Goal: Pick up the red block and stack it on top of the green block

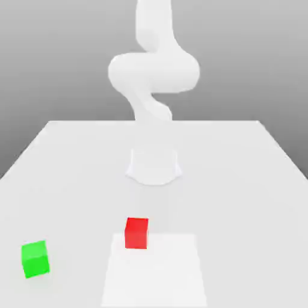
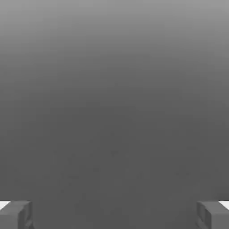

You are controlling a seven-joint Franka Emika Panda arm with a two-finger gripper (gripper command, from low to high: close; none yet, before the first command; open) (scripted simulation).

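Gripper (image 2: 114,214) first: in the hand view you get two grey fingertips (image 2: 15,214), one at each lower corner, spread wide apart with nothing between them, so it is released and holds no block. Past the fingertips you see plain grey backdrop. Where the hand sits over the table you can't really judge from the exterior view, since the arm (image 1: 153,69) runs out of the upper edge there.

You see the arm as a pale white shape rising from a round base (image 1: 154,166) on the far middle of the white table (image 1: 240,174). It bends toward the exterior view's left, then swings back and goes up.

Red block (image 1: 136,233) sits on the table in front of the base, toward the camera, roughly central and a touch toward the exterior view's left. It rests at the far left corner of a lighter square patch (image 1: 156,271) on the table surface, upright and flat.

Green block (image 1: 35,259) is on the table well apart from the red one, near the exterior view's left edge and slightly closer to the camera. It looks turned a little against the table edges. It lies off the lighter patch. Nothing touches either block, and nothing is stacked on the green one.
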